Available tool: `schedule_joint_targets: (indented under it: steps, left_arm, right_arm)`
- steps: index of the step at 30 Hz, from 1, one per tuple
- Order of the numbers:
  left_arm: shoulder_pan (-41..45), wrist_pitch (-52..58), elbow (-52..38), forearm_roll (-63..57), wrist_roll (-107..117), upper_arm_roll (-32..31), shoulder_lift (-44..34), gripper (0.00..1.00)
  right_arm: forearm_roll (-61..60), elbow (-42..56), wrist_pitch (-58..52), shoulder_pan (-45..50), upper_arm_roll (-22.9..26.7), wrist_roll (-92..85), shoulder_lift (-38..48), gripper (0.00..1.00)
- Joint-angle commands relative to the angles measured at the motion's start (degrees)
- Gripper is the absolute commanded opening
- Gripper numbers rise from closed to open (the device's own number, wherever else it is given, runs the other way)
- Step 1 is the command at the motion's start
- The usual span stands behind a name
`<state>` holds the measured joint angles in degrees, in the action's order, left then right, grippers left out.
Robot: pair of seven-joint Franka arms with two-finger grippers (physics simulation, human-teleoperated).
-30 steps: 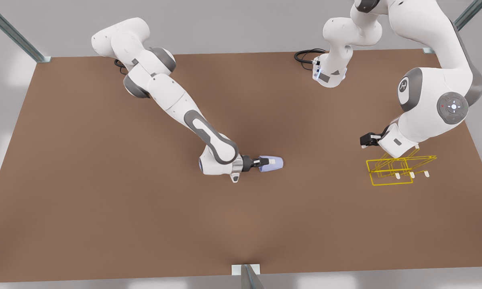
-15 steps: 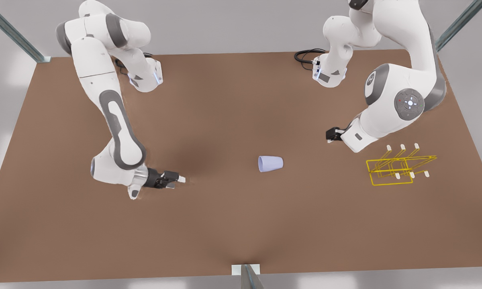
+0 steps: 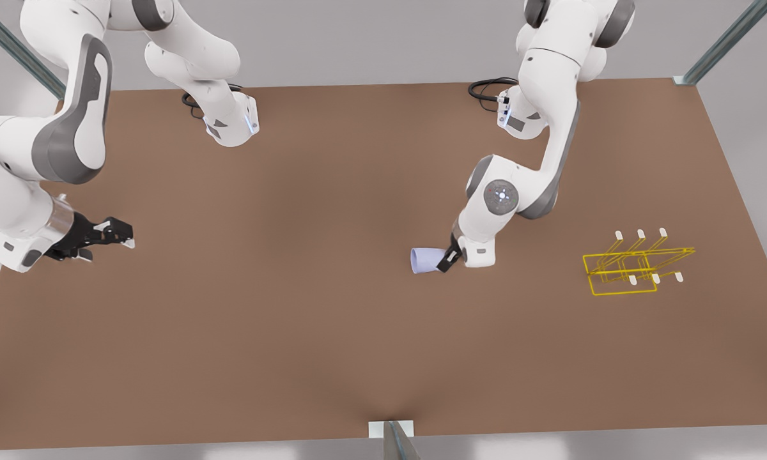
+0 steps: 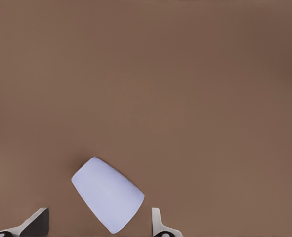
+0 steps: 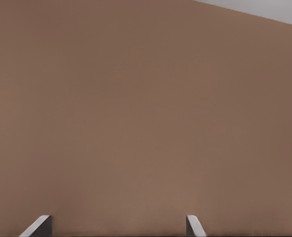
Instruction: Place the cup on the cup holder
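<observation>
Front view: cup [image 3: 425, 260] on its side mid-table [image 3: 294, 332], left gripper [image 3: 449, 259] at its narrow end, cup holder [image 3: 633, 265] well apart toward the front view's right; right gripper [image 3: 118, 233] near table's left edge, waiting | Left wrist view: fingers [image 4: 158, 224] spread open, cup [image 4: 107, 194] between, ungrasped | Right wrist view: fingers [image 5: 192, 225] wide apart, empty, over bare table [image 5: 146, 123]

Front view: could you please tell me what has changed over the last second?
The right claw let go of the cup and drew back, open, to the front view's left edge. The left claw swung from above the cup holder over to the cup and now sits open at it, not yet gripping. The cup lies on its side where it was; the holder has not moved.
</observation>
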<state>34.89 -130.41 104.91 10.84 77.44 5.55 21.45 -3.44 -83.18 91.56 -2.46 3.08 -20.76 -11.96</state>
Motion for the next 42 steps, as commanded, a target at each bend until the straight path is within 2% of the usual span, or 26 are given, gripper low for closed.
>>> schedule_joint_targets:
  steps: [1, 7, 8, 10, 13, 17, 22, 35, 42]
  left_arm:
    - [0.7, -8.4, 1.9, -0.6, 71.0, 0.1, 0.3, 1.0]
    - [2.2, -10.5, 4.7, -0.6, 74.4, 0.0, 0.9, 1.0]
    - [2.6, -11.2, 4.7, -0.6, 75.7, 0.0, 1.6, 1.0]
    - [3.1, -13.4, 4.6, -0.4, 77.1, 0.0, 2.8, 1.0]
    - [3.9, -14.3, 4.7, -0.4, 78.7, 0.0, 4.2, 1.0]
    - [4.5, -15.0, 5.5, -0.5, 78.6, 0.0, 4.8, 1.0]
    - [5.0, -15.5, 6.2, -1.0, 77.6, 0.2, 6.2, 1.0]
    - [4.9, -8.7, 6.4, -5.5, 63.4, 1.0, 5.9, 1.0]
    - [4.9, -9.0, 6.1, -5.7, 60.9, 0.9, 7.2, 1.0]
  right_arm:
    - [0.9, 1.3, -2.6, 0.3, 0.0, 13.3, -0.9, 1.0]
    - [4.1, 7.6, -1.8, -0.7, 0.5, 13.2, -1.8, 1.0]
    - [3.7, 8.1, -2.3, -1.6, 2.2, 13.0, -1.7, 1.0]
    - [0.7, 8.1, -1.9, -2.4, 2.4, 12.7, -1.7, 1.0]
    - [6.2, 8.6, -3.8, 0.3, 1.3, 13.1, -1.2, 1.0]
    - [6.2, 8.4, 0.6, 0.2, 1.8, 13.1, -3.2, 1.0]
    - [4.8, 8.6, 0.1, 0.4, 1.3, 13.2, -2.7, 1.0]
    - [4.3, 8.6, 0.7, 0.3, 0.9, 13.1, -2.7, 1.0]
    - [1.9, 8.6, 1.1, 0.2, 1.0, 13.1, -3.0, 1.0]
